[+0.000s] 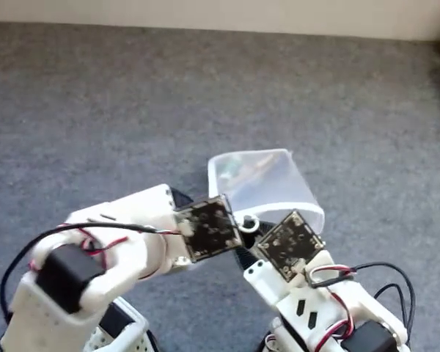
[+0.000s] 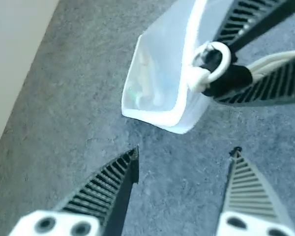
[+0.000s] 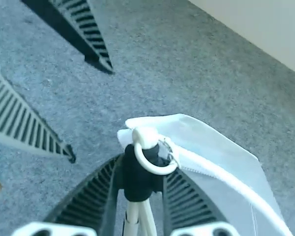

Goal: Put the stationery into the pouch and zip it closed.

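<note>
The pouch (image 1: 268,183) lay on the grey carpet (image 1: 95,110) just beyond both arms. The right hand (image 3: 141,172) was clamped on its zip pull (image 3: 147,152) at the near end. The left hand (image 2: 185,153) hung wide open and empty, just short of that corner.

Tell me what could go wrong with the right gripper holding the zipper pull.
1. The left gripper is open and off the pouch, so tugging the zipper pull may drag the whole pouch instead.
2. The right gripper grips only that small pull; it could slip out.
</note>
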